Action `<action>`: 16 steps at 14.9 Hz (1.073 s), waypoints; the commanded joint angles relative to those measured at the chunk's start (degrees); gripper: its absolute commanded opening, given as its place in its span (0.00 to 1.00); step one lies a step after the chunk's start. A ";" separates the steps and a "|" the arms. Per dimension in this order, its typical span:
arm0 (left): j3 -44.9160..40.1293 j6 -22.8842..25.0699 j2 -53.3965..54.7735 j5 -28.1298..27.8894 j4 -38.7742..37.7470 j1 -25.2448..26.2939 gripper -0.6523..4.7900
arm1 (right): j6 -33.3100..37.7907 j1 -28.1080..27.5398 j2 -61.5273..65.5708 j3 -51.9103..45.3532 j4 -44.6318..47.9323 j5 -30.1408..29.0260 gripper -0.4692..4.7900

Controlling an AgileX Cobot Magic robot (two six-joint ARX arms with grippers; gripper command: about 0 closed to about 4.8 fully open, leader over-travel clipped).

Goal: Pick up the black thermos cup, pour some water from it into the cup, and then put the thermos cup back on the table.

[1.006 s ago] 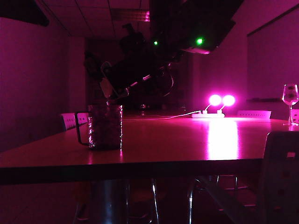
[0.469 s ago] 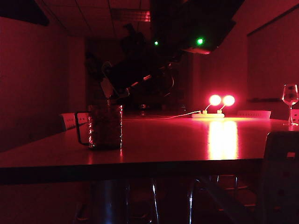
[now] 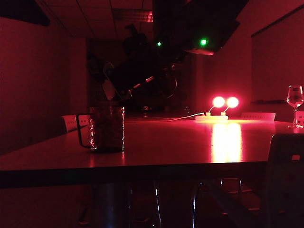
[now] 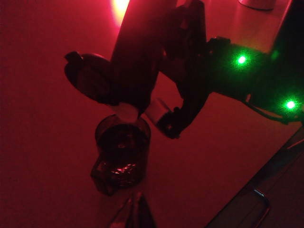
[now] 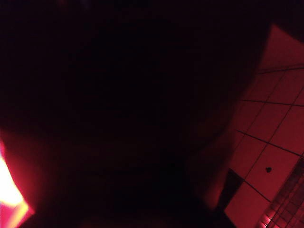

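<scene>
we've got the right gripper (image 4: 156, 111) clamped on the black thermos cup (image 4: 135, 52), tipped mouth-down over the cup (image 4: 122, 154) on the tabletop (image 4: 47, 142), left gripper (image 4: 134, 216) closed nearby, so over-tilting could slosh water past that rim.

- Right arm (image 4: 228, 71): black housing; two green indicator lights lit.
- Right gripper (image 4: 156, 114): dark fingers, one pale pad at tip.
- Left gripper (image 4: 134, 213): dark pointed fingertips, tips together.
- Thin cable loops near right wrist.

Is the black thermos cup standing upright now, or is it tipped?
Tipped. In the left wrist view the black thermos cup slants mouth-down over the cup, gripped by the right gripper.
</scene>
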 commanded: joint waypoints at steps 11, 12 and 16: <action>0.35 -0.02 -0.07 0.44 0.31 -0.11 0.11 | 6.38 0.17 -0.59 0.50 2.49 -0.70 0.45; 0.35 -0.02 -0.07 0.44 0.31 -0.11 0.11 | 6.45 0.17 -0.59 0.50 2.40 -0.72 0.45; 0.35 -0.02 -0.07 0.44 0.31 -0.11 0.11 | 19.93 0.31 -0.59 0.48 1.38 -0.66 0.45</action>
